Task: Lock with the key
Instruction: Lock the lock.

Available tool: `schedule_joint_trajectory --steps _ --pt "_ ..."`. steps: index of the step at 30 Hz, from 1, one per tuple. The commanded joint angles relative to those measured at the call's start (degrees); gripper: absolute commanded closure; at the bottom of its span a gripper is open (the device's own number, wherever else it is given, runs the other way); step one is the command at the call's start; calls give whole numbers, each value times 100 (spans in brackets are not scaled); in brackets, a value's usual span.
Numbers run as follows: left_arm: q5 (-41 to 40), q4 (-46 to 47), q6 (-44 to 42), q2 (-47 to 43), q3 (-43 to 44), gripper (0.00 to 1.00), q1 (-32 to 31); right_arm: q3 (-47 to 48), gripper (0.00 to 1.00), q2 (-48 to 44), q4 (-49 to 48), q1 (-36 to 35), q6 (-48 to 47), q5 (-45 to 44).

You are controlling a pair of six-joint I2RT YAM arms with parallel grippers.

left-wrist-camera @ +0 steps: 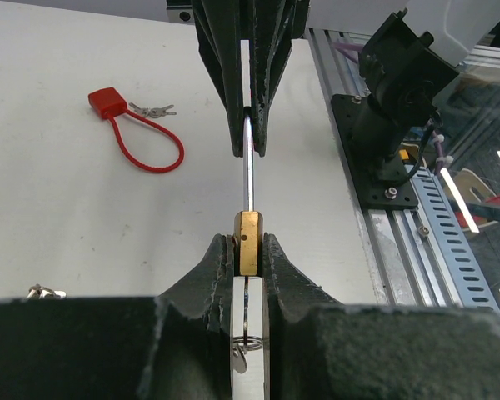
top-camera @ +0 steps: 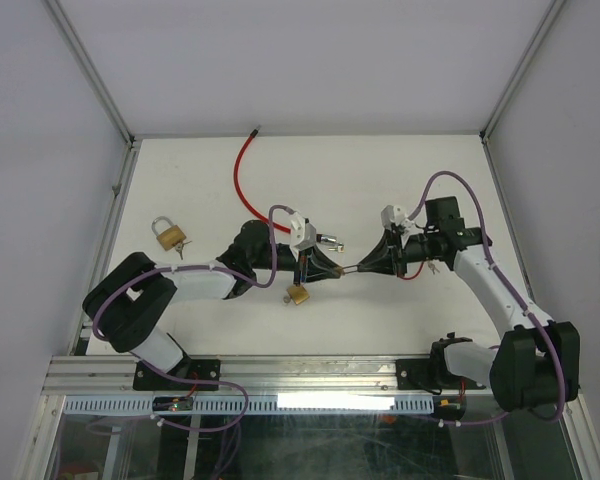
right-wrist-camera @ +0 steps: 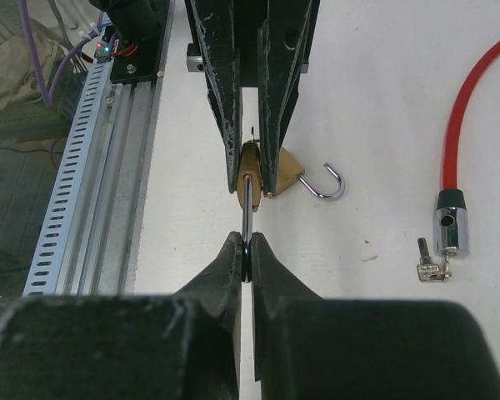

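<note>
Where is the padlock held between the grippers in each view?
Top external: padlock at picture centre.
Left wrist: lower centre, shackle running up.
Right wrist: centre, shackle running down.
Shared landmark: slotted rail, at bottom, right, left respectively.

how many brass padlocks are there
3: a held padlock between left gripper and right gripper; an open padlock on the table nearby; a third padlock far left. More may be hidden.

Right claw [right-wrist-camera: 247, 247] pinching shackle [right-wrist-camera: 247, 212], left claw [right-wrist-camera: 252, 188] clamping brass padlock [right-wrist-camera: 251, 165]
</note>
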State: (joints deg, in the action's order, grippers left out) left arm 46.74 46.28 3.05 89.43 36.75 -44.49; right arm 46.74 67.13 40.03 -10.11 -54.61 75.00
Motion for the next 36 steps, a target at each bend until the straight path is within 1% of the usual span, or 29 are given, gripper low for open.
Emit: schedule_joint_trajectory --steps 1,5,8,11,15,19,22,26,29,30,32,34,36 --pt "428 413 -15 25 285 100 -32 -74 100 -102 -429 -177 -197 229" --pt "276 612 -23 58 271 100 -81 -170 100 -49 -655 -293 48 333" --pt "-41 616 -200 -16 220 100 -117 -237 100 17 -951 -426 443 269" --pt "-244 780 -288 -143 131 100 -124 -264 100 102 -1106 -543 618 169" --pt "-93 904 -170 -128 225 100 -130 -325 100 175 -1302 -724 676 51" --pt "50 1318 148 61 366 100 -130 -516 100 218 -1760 -983 904 -81" --pt "-32 1208 48 176 535 100 -131 -622 100 370 -2082 -1220 1095 -205" --pt "-62 1193 21 265 659 100 -127 -554 100 561 -2165 -1283 1169 -284" --pt "-412 1325 92 54 348 100 -104 -363 100 378 -1873 -1126 1134 -539" --pt "-551 1292 128 -62 218 92 -81 -281 100 288 -1755 -1021 1034 -585" --pt "-876 1161 176 -350 -115 67 -54 -121 100 101 -1213 -762 804 -664" --pt "-1268 904 206 -680 -435 39 -52 -15 100 -25 -920 -560 717 -615" --pt "-1658 825 254 -1158 -808 23 -43 80 100 -71 -565 -489 403 -573"
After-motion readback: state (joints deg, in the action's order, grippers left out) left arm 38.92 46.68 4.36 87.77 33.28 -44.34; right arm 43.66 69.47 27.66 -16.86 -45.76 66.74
